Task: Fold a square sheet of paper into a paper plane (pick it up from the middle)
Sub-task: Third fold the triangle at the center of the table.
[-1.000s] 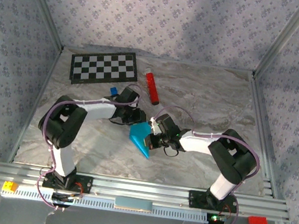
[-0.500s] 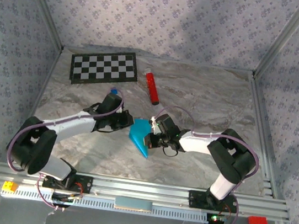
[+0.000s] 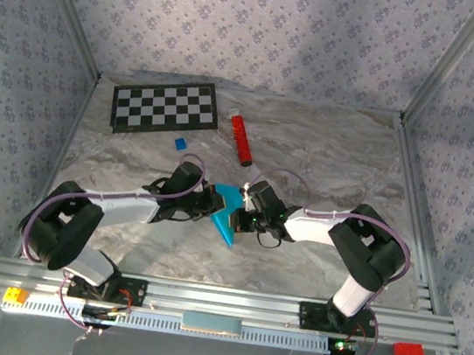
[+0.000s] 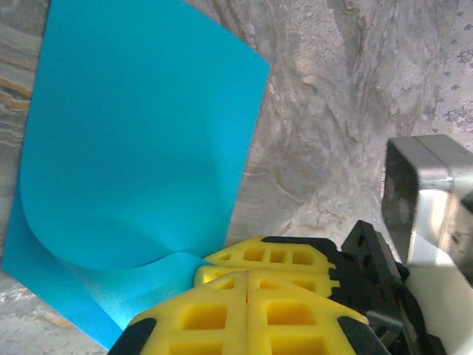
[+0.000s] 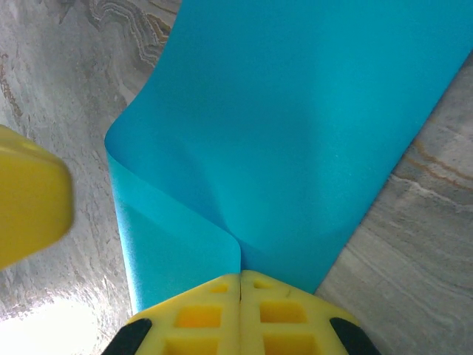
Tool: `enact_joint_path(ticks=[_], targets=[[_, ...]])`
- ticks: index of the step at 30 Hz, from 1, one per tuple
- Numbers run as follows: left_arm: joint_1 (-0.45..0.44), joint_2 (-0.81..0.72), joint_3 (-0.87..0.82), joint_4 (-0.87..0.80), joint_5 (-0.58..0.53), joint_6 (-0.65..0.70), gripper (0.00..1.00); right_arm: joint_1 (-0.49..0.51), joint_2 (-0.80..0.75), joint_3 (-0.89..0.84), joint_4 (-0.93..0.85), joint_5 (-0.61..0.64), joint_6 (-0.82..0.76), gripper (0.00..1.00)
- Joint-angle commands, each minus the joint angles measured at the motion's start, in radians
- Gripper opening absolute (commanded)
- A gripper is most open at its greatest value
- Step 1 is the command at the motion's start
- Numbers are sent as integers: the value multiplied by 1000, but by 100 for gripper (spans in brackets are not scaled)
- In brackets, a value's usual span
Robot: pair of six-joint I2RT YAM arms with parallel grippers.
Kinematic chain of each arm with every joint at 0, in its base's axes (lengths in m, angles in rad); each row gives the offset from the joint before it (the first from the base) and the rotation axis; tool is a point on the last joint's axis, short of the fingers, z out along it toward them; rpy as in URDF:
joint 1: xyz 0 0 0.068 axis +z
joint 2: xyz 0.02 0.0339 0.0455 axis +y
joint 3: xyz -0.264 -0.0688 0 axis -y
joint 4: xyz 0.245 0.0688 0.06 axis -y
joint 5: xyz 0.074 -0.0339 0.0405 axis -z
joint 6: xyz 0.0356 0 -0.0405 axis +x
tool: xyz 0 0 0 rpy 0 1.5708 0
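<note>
The square sheet of paper (image 3: 226, 220) is bright cyan and bent over on itself, its point aimed at the near edge. It stands between my two grippers at mid-table. My right gripper (image 3: 238, 220) is shut on the paper's fold; in the right wrist view the paper (image 5: 295, 111) spreads away from the right gripper (image 5: 240, 277). My left gripper (image 3: 214, 203) is shut at the paper's left side. In the left wrist view the left gripper (image 4: 247, 275) sits beside the curled paper (image 4: 140, 133), tip near the right gripper's fingers (image 4: 277, 255). No paper shows between the left jaws.
A checkerboard (image 3: 163, 105) lies at the back left. A red cylinder (image 3: 241, 138) and a tiny dark-blue block (image 3: 180, 144) lie behind the grippers. A yellow brick (image 3: 16, 295) and a red brick (image 3: 407, 349) sit on the front rail.
My left arm swung its gripper in against the paper's left side, closing as it went. The right gripper kept its hold, and the paper shifted slightly.
</note>
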State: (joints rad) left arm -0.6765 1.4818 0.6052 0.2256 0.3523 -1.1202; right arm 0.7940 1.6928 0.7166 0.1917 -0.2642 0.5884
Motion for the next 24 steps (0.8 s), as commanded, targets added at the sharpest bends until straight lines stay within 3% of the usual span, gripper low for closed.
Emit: enact_joint_path(ticks=[1,7,24], targets=[[-6,14,-43,85,31,-43,0,-6,10,-23,-49,60,17,0],[-12,-2,-98,142,44,-68,0,-7,0,-23,-68,75,13,0],[-12,53,-51,140,42,-3,0,-3,2,-26,-85,81,-1,0]])
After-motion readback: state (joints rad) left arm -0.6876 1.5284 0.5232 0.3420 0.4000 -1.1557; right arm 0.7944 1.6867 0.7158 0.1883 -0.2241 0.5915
